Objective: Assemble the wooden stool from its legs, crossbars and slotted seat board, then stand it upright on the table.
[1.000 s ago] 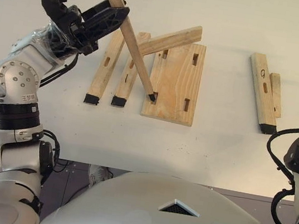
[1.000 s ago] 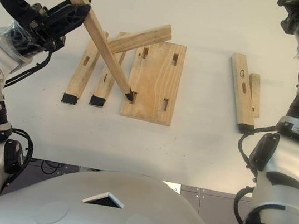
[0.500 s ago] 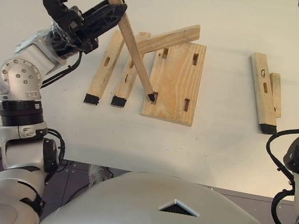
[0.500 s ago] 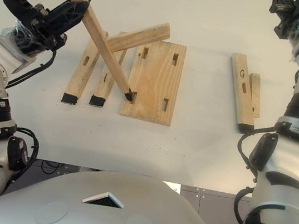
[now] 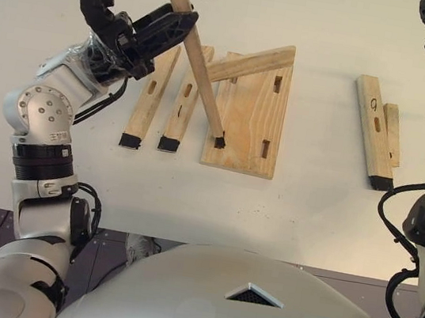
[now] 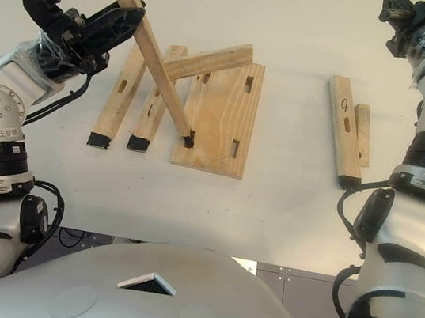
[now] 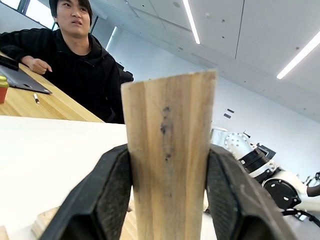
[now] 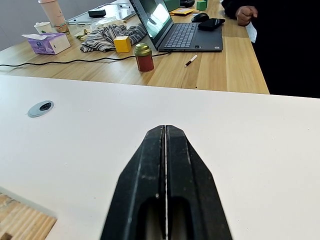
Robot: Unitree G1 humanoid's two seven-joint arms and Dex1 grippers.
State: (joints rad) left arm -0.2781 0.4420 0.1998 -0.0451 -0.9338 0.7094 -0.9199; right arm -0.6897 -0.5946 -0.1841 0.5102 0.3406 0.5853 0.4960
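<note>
white table (image 5: pixel 303 196) with a flat slotted seat board (image 5: pixel 248 132). a tilted leg (image 5: pixel 199 61) has its black foot touching the board at the near left slot; whether it sits inside cannot be told. left of the board lie a second leg (image 5: pixel 149 93) and a third leg (image 5: pixel 183 99), side by side. well right of the board lie a fourth leg (image 5: pixel 373 131) and a short crossbar (image 5: pixel 393 130). the left gripper (image 5: pixel 168 28) clamps the tilted leg near its top, one finger on each side. a long crossbar (image 5: pixel 251 59) joined to the tilted leg sticks out in the air over the board's far part. far right of the board, the right gripper (image 8: pixel 165 145) hangs with its fingers pressed together on nothing.

The leg (image 5: pixel 204 82) I hold slants over the seat board's (image 5: pixel 250 133) left side; bare table (image 5: pixel 319 143) lies open toward the right-hand pieces (image 5: pixel 371 123).
</note>
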